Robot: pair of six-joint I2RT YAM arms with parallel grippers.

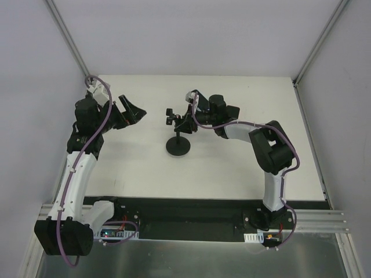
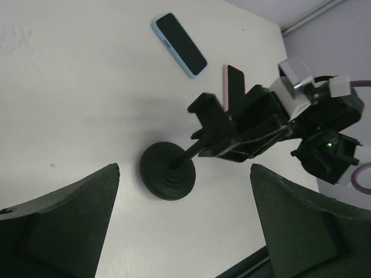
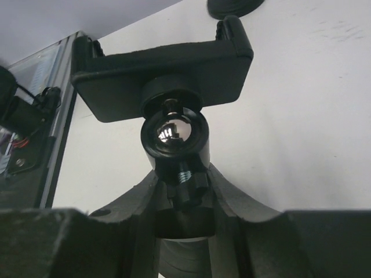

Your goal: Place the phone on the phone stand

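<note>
The black phone stand has a round base [image 1: 178, 146] near the table's middle and a clamp head [image 3: 162, 69] on a ball joint [image 3: 174, 132]. My right gripper [image 1: 184, 121] is shut on the stand's neck just under the ball joint, and the wrist view shows its fingers [image 3: 145, 202] on both sides of the screw knob. A light-blue phone [image 2: 179, 44] lies flat, screen up, beyond the stand. A pink-edged phone [image 2: 233, 86] lies partly hidden behind the clamp. Both phones show partly in the top view. My left gripper [image 1: 132, 110] is open and empty, raised left of the stand.
White walls and metal frame posts enclose the table. The black strip at the near edge [image 1: 191, 211] carries the arm bases. The right arm's wrist with its white camera block [image 2: 298, 87] hangs over the table's back middle.
</note>
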